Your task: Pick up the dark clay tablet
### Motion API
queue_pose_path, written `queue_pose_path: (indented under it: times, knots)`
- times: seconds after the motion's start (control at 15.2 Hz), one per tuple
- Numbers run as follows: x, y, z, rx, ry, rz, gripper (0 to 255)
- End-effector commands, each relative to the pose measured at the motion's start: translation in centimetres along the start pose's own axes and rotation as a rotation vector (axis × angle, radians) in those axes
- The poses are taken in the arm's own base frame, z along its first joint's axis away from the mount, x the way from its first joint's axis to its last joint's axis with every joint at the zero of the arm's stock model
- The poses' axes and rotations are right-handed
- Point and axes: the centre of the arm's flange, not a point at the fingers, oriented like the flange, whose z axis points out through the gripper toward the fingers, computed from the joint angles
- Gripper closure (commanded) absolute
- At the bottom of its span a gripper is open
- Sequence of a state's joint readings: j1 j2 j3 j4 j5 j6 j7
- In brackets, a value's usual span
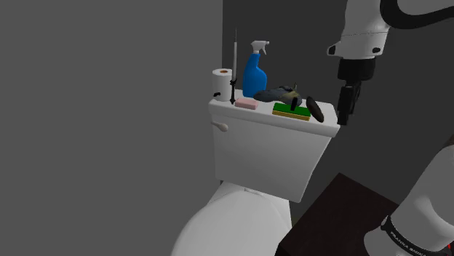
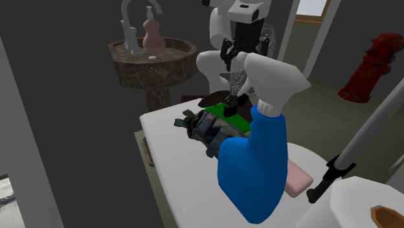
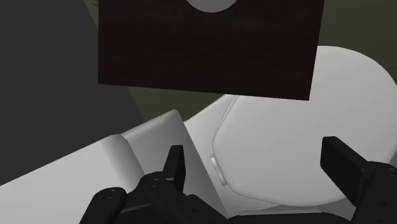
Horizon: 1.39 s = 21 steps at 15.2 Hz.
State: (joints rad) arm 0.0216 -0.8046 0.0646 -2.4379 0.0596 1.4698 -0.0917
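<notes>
hovering beside the dark tablet [image 1: 316, 109] — jaws apart — arm lettering [image 1: 404, 243] unreadable

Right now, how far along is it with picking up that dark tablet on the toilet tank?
Done: nothing yet; the dark tablet lies on the tank lid beside the green sponge. In hand: the open gripper hangs just off the lid's end near the tablet, holding nothing. Left: reach over it, close, lift.
</notes>
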Motion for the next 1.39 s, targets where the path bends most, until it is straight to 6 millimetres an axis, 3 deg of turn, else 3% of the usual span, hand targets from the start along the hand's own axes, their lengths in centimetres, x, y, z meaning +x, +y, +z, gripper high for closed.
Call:
queue_pose_path:
  times: [0.0,0.4,0.86,1.06,1.32]
  knots:
    - [0.0,0.0,0.0,0.000,0.000,0.000,0]
    - [8.2,2.3,-1.3,-0.121,-0.078,0.340,0]
    - [16.3,8.1,-2.6,-0.263,-0.169,0.736,0]
    - [19.0,11.4,-3.2,-0.323,-0.208,0.906,0]
    - [19.5,11.8,-1.7,-0.330,-0.213,0.924,0]
